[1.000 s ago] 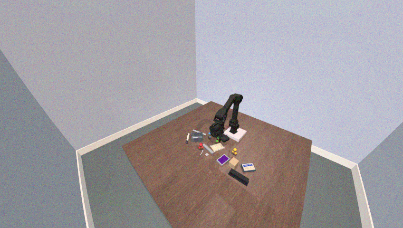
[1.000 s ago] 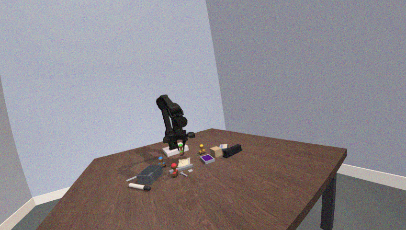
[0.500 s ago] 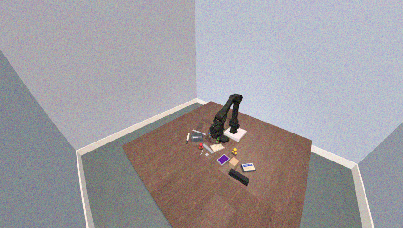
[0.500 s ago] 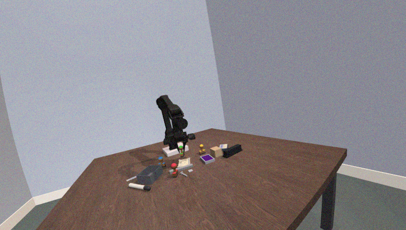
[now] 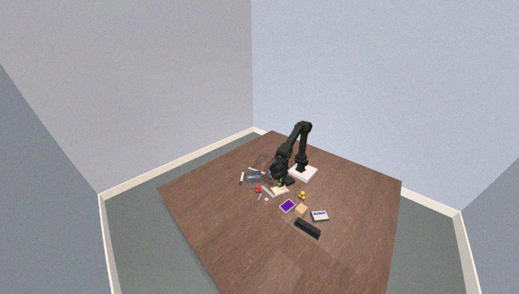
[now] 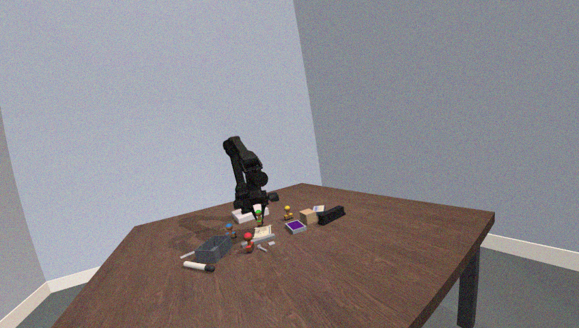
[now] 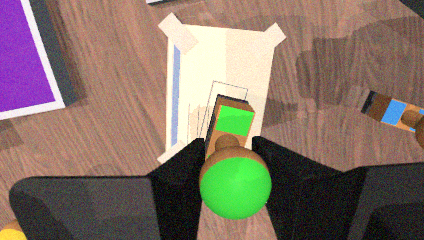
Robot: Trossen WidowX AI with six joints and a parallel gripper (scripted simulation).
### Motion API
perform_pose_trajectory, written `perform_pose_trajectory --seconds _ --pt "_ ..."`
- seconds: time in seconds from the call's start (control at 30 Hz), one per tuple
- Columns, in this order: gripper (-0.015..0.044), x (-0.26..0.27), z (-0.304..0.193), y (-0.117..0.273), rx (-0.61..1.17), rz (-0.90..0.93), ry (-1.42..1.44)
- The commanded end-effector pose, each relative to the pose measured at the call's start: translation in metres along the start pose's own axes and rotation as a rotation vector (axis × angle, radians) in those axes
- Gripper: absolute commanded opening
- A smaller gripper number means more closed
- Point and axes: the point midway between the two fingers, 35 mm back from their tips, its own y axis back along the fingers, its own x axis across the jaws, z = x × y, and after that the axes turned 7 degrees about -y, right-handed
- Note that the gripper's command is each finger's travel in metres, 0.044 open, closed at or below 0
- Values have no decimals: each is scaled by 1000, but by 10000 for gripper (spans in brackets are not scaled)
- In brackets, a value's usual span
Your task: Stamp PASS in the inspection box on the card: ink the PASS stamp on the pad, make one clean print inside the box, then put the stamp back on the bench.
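My gripper (image 5: 283, 181) (image 6: 260, 219) (image 7: 228, 145) is shut on the green-topped stamp (image 5: 279, 184) (image 6: 259, 212) (image 7: 235, 120). The stamp's lettering and underside are hidden. In the wrist view the stamp overlaps the thin box outline (image 7: 231, 85) on the cream card (image 5: 280, 190) (image 6: 262, 232) (image 7: 205, 65); whether it touches the card is unclear. The visible part of the box shows no mark. Tape holds the card's corners. The purple ink pad (image 5: 287, 206) (image 6: 295, 225) (image 7: 25, 65) lies open, off to the left in the wrist view.
Blue (image 6: 229, 225) (image 7: 394, 112), red (image 5: 258, 188) (image 6: 248, 236) and yellow (image 5: 302, 193) (image 6: 287, 208) stamps stand around the card. A grey bar (image 5: 268, 191) lies beside it. A wooden block (image 5: 301, 210) (image 6: 307, 216), black bar (image 5: 307, 228) (image 6: 332, 215), dark bin (image 5: 253, 177) (image 6: 213, 249) and marker (image 6: 196, 265) lie farther out.
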Motion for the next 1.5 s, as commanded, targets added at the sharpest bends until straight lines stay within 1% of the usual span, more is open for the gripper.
perform_pose_trajectory --seconds 0.0,1.47 --pt "0 -1 0 -3 -1 -3 4" --pt "0 -1 -2 -27 -4 -2 5"
